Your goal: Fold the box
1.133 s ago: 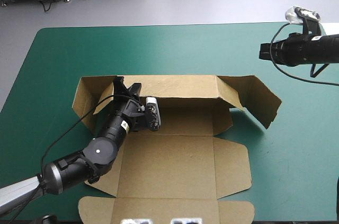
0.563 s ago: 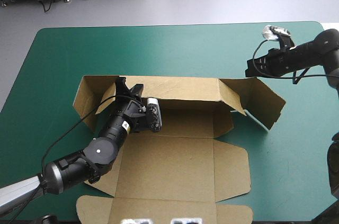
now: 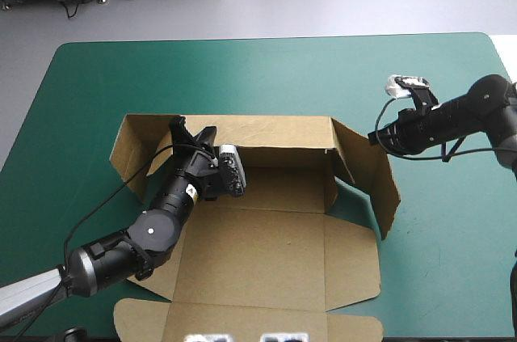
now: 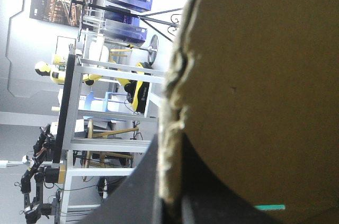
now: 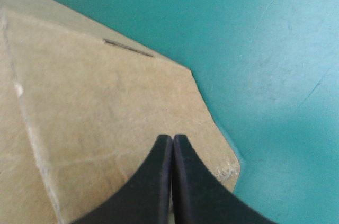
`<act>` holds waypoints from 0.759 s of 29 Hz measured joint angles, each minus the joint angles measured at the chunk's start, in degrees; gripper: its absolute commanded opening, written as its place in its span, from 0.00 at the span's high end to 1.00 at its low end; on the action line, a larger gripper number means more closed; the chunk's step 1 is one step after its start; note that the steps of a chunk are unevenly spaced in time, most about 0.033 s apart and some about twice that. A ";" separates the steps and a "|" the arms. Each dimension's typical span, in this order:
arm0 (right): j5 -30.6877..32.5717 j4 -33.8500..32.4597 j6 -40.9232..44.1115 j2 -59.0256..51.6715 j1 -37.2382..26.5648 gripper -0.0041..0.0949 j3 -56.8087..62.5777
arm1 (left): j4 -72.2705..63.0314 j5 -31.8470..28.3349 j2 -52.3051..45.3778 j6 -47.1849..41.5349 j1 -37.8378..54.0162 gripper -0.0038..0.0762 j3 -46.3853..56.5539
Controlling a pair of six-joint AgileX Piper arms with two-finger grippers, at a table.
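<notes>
The brown box lies opened out on the teal-green cover, its back wall raised. My left gripper is shut on the left part of that wall's top edge. In the left wrist view the board fills the space between the black fingers of the left gripper. My right gripper is shut, its tip against the outer face of the right side flap, which still leans outward. The right wrist view shows the joined tips of the right gripper on that flap.
The box's front flaps reach the table's near edge. A left side flap leans outward behind my left arm. Teal-green cover shows beyond the back wall and right of the box.
My right gripper has come down and leftward from above the table's right side to the right flap. The flap has swung from splayed outward to leaning outward less. The left arm has stayed put.
</notes>
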 measured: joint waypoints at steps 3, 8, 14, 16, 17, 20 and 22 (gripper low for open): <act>-0.24 4.12 -5.43 -4.46 0.00 0.97 6.36 | 0.00 -0.31 0.00 -0.44 0.00 0.97 0.00; -6.31 10.48 -13.17 -9.84 0.00 0.97 16.47 | 0.00 -0.80 0.00 -0.49 0.00 0.97 0.00; -16.48 19.02 -30.13 -15.21 0.00 0.97 26.97 | 0.00 -0.87 0.00 -0.49 0.00 0.97 0.00; -18.30 22.27 -35.64 -15.48 0.00 0.94 28.89 | 0.00 -0.94 0.00 -0.49 0.00 0.97 0.00; -18.77 23.26 -37.35 -15.48 0.00 0.89 29.57 | 0.00 -0.94 0.00 -0.49 0.00 0.97 0.00; -19.63 23.89 -40.61 -15.48 0.00 0.75 30.55 | 0.00 -0.94 0.00 -0.49 0.00 0.97 0.00; -19.51 23.71 -41.46 -15.48 0.00 0.65 30.65 | 0.00 -0.94 0.00 -0.49 0.00 0.97 0.00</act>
